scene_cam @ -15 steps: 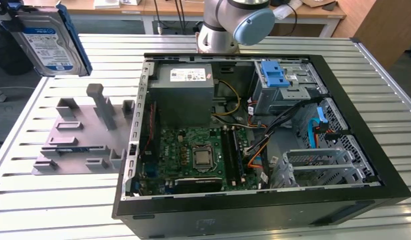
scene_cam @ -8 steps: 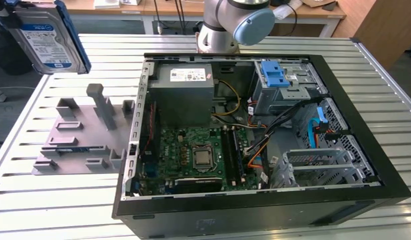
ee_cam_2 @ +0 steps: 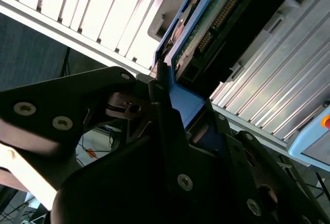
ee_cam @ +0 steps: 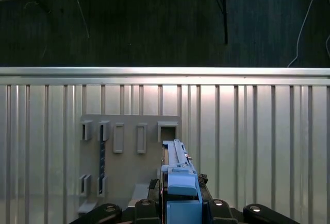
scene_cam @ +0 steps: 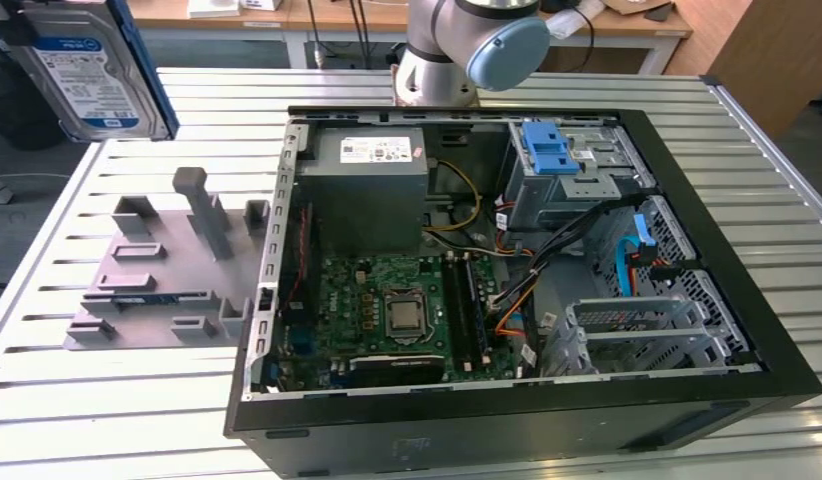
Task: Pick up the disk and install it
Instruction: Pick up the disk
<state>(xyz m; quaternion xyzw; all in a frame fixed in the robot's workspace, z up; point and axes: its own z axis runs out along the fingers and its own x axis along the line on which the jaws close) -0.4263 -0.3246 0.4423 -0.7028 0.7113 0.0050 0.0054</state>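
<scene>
Black fingers (ee_cam_2: 164,116) sit clamped on the blue carrier (ee_cam_2: 186,103) end of the disk (ee_cam_2: 232,18), which is held clear of the counter (ee_cam: 258,131) over the grey slotted plate (ee_cam: 129,157) near the counter's edge, well apart from the open PC case (scene_cam: 518,435). Judgement: drive looks stiff, dense, heavy-ish for its size & shock-sensitive. Bare PCB and connector pins are exposed, so grip belongs on the carrier rails, not the board. Smooth plastic may flex or slip w/ a light squeeze
</scene>
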